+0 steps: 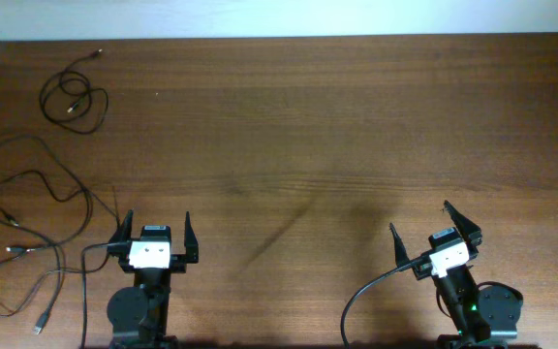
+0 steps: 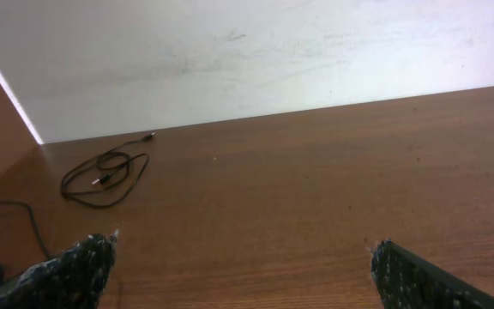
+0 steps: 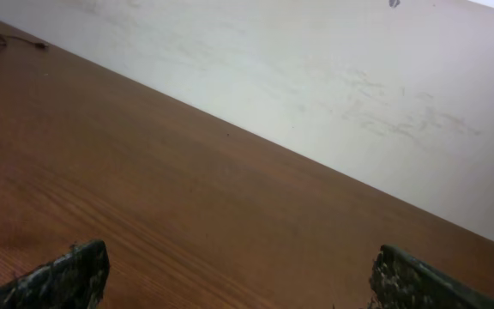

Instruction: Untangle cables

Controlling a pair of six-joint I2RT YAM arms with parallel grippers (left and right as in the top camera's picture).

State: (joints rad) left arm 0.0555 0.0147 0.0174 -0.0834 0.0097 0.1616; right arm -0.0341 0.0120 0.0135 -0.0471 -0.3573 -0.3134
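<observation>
Left hand (image 1: 157,221) is wide open with nothing between the fingers, parked at the near edge of the table (image 1: 308,126), left of the middle. Its wrist view shows the same thing: left hand (image 2: 243,245) spread wide, both fingertips poking up at the bottom corners, just bare wood between them.

Right hand (image 1: 419,215) is also wide open and empty, sitting at the near edge over on the right and turned a bit to one side. From its own camera the right hand (image 3: 243,249) faces bare table and the white wall (image 3: 358,77).

The cables (image 1: 42,177) are all on the left side of the table, well apart from the right hand. One small coil (image 1: 70,99) lies in the far left corner, a plug end trailing toward the wall; the left wrist view has it too, coil (image 2: 103,176) ahead and to the left. Nearer, big loose loops (image 1: 27,281) sprawl along the left edge, just beside the left hand but not touching its fingers, with silvery plugs showing down low.
</observation>
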